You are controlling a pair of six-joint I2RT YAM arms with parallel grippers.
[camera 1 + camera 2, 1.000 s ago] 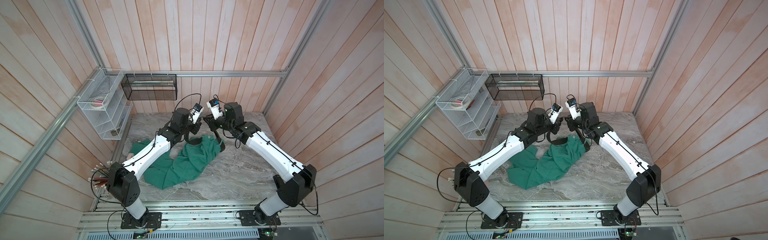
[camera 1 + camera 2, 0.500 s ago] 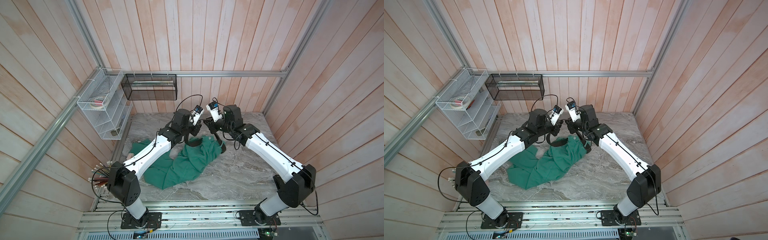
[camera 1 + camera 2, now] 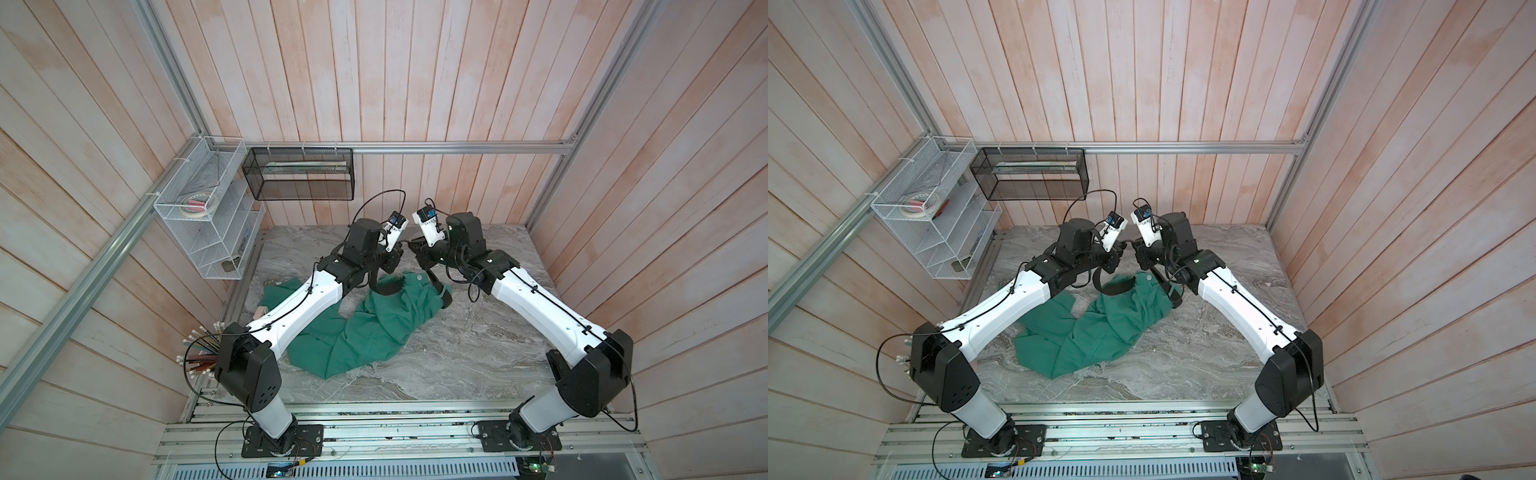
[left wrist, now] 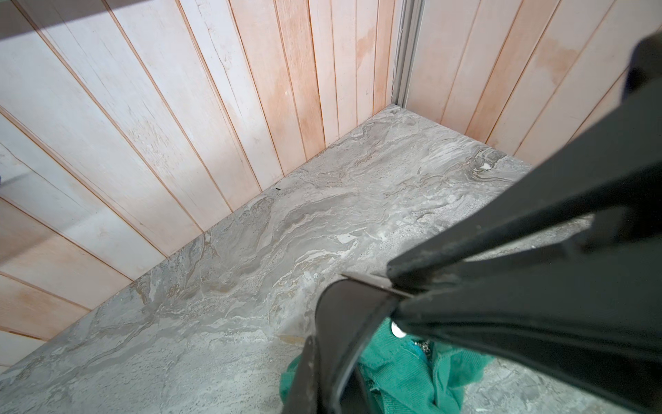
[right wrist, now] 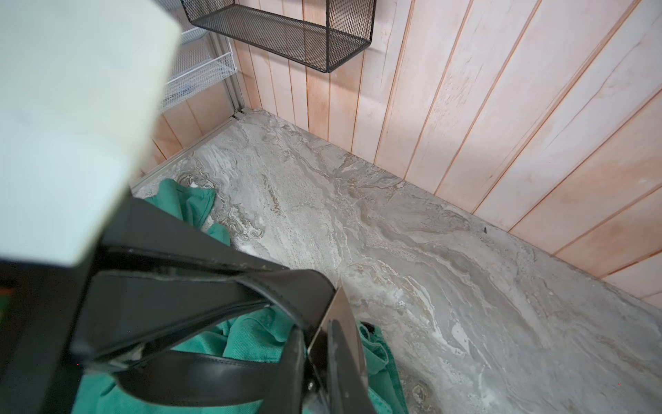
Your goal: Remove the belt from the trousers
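The teal-green trousers (image 3: 374, 328) (image 3: 1100, 328) lie crumpled on the marble table (image 3: 457, 353), waist toward the back wall. The black belt (image 3: 384, 286) (image 3: 1113, 286) rises from the waistband in a loop. My left gripper (image 3: 398, 254) (image 4: 329, 387) and right gripper (image 3: 415, 249) (image 5: 315, 380) meet tip to tip above the waist. Both are shut on the belt. In the right wrist view the shiny buckle (image 5: 336, 322) sits between my fingers, and the strap (image 5: 200, 372) curves over the cloth. In the left wrist view the strap (image 4: 347, 322) arcs up from my jaws, next to a small white button (image 4: 397, 329).
A white wire shelf (image 3: 208, 216) hangs on the left wall and a black mesh basket (image 3: 299, 174) on the back wall. A bundle of sticks (image 3: 199, 357) pokes out by the left arm's base. Wooden walls close in on three sides.
My right gripper has closed tighter on the belt at the buckle. Both wrists have sunk slightly lower above the waistband. The trousers lie as before.
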